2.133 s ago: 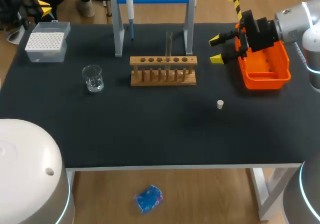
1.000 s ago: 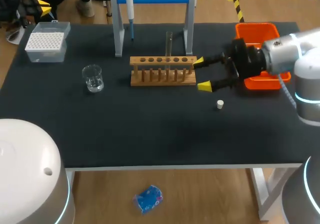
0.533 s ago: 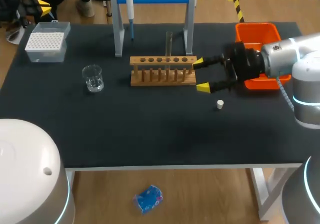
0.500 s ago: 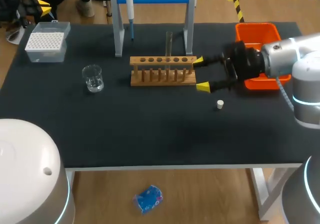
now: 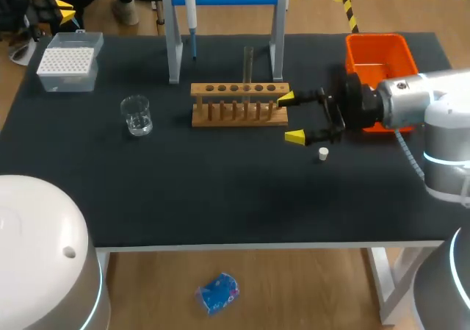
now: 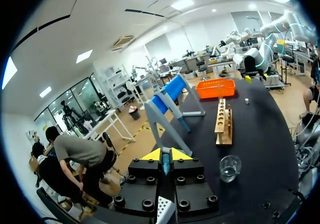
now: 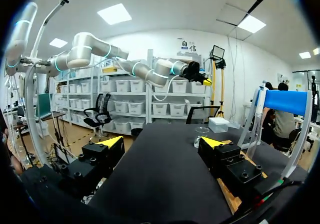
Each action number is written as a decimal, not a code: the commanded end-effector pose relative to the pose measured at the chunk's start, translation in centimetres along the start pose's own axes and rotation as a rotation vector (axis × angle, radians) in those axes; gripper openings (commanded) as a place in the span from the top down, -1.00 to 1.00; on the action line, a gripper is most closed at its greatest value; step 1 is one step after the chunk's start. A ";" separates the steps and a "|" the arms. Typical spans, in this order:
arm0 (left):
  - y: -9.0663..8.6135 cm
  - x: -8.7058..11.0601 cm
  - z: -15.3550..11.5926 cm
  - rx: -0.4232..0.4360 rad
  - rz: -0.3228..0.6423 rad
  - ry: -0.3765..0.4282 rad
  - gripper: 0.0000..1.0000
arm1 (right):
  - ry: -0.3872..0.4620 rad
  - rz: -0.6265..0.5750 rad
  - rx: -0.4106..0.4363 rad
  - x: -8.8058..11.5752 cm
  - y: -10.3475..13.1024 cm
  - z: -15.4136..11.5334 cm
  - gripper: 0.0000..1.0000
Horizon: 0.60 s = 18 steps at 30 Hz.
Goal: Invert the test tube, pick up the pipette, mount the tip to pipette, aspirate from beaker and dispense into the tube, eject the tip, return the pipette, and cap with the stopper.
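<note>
Inverting the tube looks to be the step in hand. The tube (image 5: 248, 64) stands upright in the rack (image 5: 239, 103), untouched. The right gripper (image 5: 290, 117) hovers just off the rack's right end, fingers wide apart and empty. Next it must reach the tube and close on it. The left gripper (image 6: 162, 154), far from the rack, is closed on a blue pipette tip.

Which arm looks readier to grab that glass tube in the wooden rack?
Right. The right gripper is open beside the rack, near the test tube; the left gripper is shut, far off.
</note>
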<state>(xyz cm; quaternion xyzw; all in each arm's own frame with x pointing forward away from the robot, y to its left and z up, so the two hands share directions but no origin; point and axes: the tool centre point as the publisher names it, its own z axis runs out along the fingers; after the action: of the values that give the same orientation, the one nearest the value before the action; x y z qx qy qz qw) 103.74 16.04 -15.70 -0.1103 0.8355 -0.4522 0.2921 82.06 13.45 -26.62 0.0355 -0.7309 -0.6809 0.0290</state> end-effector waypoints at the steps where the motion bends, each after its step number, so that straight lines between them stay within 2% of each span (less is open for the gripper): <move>1: 0.0 -0.1 -0.1 -0.002 0.000 0.004 1.00 | 0.001 -0.007 -0.017 0.3 -0.5 0.1 -1.00; 8: 0.0 -0.1 -0.1 -0.002 0.000 0.004 1.00 | 0.004 -0.008 -0.014 0.3 -0.5 0.1 -1.00; 16: -3.3 1.7 0.9 -0.072 -0.010 0.179 1.00 | 0.004 -0.008 -0.014 0.3 -0.5 0.1 -1.00; 18: -4.0 2.1 1.3 -0.076 -0.009 0.200 1.00 | 0.004 -0.008 -0.014 0.3 -0.5 0.1 -1.00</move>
<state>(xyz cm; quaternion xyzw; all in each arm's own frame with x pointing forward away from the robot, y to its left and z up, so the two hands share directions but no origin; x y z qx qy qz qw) 101.83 12.26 -14.72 -0.0843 0.8628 -0.4444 0.2259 81.77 13.54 -27.09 0.0394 -0.7259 -0.6861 0.0282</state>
